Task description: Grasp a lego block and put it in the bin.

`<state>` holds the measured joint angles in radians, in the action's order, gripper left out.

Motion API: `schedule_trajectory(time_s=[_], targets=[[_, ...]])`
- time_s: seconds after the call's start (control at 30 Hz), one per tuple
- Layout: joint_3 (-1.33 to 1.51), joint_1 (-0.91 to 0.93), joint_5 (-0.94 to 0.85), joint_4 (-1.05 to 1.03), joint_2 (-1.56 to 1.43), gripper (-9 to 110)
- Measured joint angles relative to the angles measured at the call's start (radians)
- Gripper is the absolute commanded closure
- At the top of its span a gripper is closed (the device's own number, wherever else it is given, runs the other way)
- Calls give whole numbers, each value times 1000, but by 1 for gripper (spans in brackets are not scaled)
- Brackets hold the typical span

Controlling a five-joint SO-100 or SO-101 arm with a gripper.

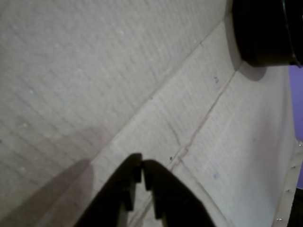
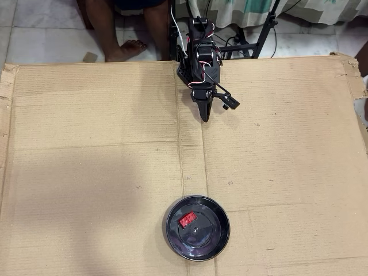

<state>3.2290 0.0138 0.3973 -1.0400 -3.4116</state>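
Black gripper (image 1: 142, 165) fingers fill the bottom of the wrist view, their tips pressed together with nothing between them, just above a flattened cardboard sheet (image 1: 94, 71). Seams and fold lines cross the cardboard diagonally in this view, and the dark curved wall of the bin (image 1: 260, 33) shows at the upper right corner.

From overhead, the cardboard sheet (image 2: 86, 144) covers nearly the whole frame, creased into panels, with torn edges at its left and right ends. Beyond its far edge lies a pale tiled floor (image 2: 40, 29), where a person's bare foot (image 2: 123, 50) rests beside black stand legs and cables. The arm (image 2: 198, 52) sits at the top centre, folded, with the gripper (image 2: 204, 117) pointing down the frame.

The bin (image 2: 215, 244) stands near the bottom centre, well apart from the gripper. The lego block (image 2: 187, 219) lies inside it, on the dish floor left of and above centre, its long axis tilted, running from lower left to upper right.
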Motion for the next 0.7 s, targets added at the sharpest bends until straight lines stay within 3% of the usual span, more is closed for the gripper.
schedule_trajectory(time_s=[0.57,0.7], targets=[[0,0,-2,6,0,101],[0,0,-86,20,0,101]])
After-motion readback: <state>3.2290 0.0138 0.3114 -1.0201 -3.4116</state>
